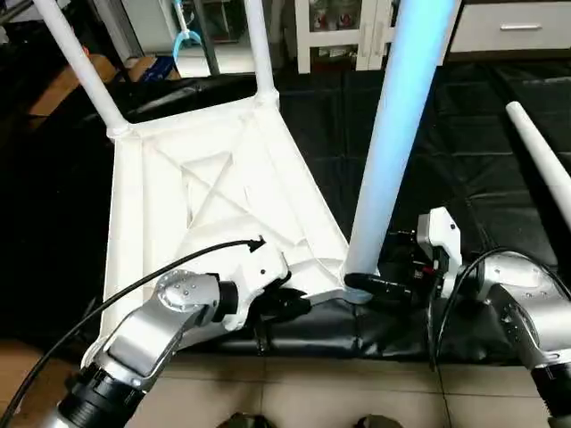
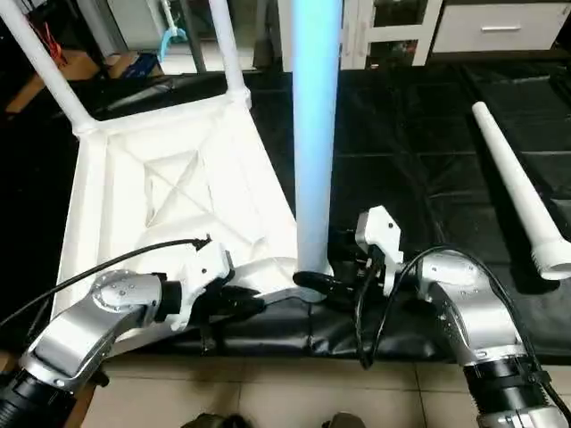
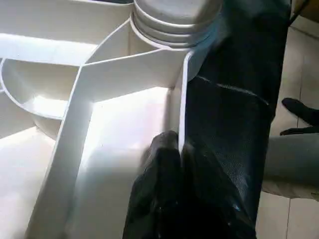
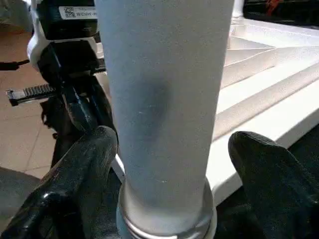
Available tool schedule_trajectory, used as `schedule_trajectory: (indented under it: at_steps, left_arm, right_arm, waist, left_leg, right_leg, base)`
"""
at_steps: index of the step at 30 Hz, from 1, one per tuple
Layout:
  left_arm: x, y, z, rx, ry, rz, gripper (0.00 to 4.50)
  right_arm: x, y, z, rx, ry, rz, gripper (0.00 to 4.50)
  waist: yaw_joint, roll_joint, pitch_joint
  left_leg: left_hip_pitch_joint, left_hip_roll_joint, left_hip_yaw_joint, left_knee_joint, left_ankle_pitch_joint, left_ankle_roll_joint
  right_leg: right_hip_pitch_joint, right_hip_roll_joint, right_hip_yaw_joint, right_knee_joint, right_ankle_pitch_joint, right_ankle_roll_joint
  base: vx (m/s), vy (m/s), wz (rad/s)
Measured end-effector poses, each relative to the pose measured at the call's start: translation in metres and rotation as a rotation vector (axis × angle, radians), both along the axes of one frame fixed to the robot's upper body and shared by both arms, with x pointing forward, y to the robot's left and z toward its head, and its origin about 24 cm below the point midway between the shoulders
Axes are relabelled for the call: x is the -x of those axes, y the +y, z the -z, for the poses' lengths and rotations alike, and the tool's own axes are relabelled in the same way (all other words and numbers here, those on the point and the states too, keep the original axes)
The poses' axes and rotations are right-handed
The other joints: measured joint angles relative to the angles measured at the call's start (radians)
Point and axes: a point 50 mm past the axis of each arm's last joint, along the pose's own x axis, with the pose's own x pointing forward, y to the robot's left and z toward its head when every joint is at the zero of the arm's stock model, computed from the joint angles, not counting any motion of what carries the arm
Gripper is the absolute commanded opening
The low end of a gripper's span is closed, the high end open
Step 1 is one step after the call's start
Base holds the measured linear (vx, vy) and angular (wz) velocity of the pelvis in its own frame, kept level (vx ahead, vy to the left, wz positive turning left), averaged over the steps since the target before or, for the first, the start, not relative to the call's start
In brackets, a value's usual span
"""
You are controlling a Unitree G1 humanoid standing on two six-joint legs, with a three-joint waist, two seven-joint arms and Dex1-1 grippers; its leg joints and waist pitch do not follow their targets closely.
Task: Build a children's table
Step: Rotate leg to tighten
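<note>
Steadiness counted — left claw [image 3: 174,149] pinched the tabletop [image 1: 169,205] rim while right claw [image 4: 164,164] straddled the third leg [image 2: 314,134], jaws wide, before seating.

Black worktable mat [image 1: 446,160], beige tiles [image 1: 375,392], white cabinets [image 1: 508,27]

White sticker [image 4: 77,12] on gripper housing, print too small to read

We see a white tabletop [image 1: 205,192] (X-ribbed underside), white legs [image 2: 522,192], a black mat [image 1: 446,169] and beige floor tiles [image 1: 339,392].
</note>
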Motion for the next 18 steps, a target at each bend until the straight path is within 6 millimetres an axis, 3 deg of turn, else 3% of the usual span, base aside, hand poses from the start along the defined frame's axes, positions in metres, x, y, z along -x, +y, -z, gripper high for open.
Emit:
schedule_trajectory:
  at_steps: [18]
  left_arm:
    - [0.0022, -0.0010, 0.0001, -0.004, 0.010, 0.004, 0.00]
  right_arm:
    - [0.0016, 0.0009, 0.0074, -0.006, 0.053, -0.029, 2.26]
  waist:
    - [0.001, -0.002, -0.001]
  left_leg:
    - [-0.001, 0.000, 0.002, 0.001, 0.000, 0.003]
  right_leg:
    - [0.000, -0.001, 0.000, 0.000, 0.000, 0.000]
  base:
    - [0.000, 0.000, 0.00]
